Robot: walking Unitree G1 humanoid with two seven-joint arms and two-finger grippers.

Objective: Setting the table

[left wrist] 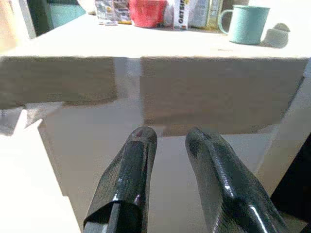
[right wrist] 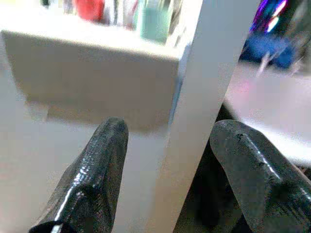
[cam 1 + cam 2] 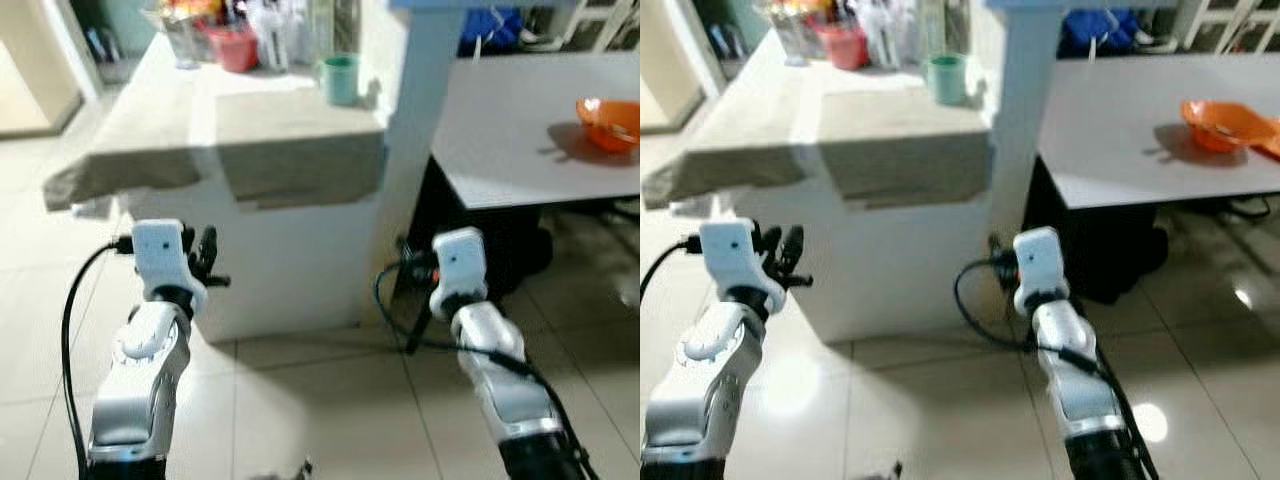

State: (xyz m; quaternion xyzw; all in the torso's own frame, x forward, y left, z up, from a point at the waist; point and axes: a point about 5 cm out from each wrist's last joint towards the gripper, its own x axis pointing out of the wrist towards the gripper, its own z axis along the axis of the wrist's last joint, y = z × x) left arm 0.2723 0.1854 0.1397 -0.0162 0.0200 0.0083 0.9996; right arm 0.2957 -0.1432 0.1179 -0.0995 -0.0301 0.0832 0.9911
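Tableware for the setting is being seen in two places around the white pillar [image 3: 415, 130]: a teal mug [image 3: 341, 78] is standing on the counter [image 3: 250, 120] just left of it, and an orange bowl [image 3: 607, 122] is resting on the grey table [image 3: 520, 140] well to its right. Both arms are being held low before the counter, nothing being gripped. The left gripper [image 1: 170, 160] is being kept slightly parted, and the right gripper [image 2: 167, 160] is being held wide apart (the pillar framed between its fingers).
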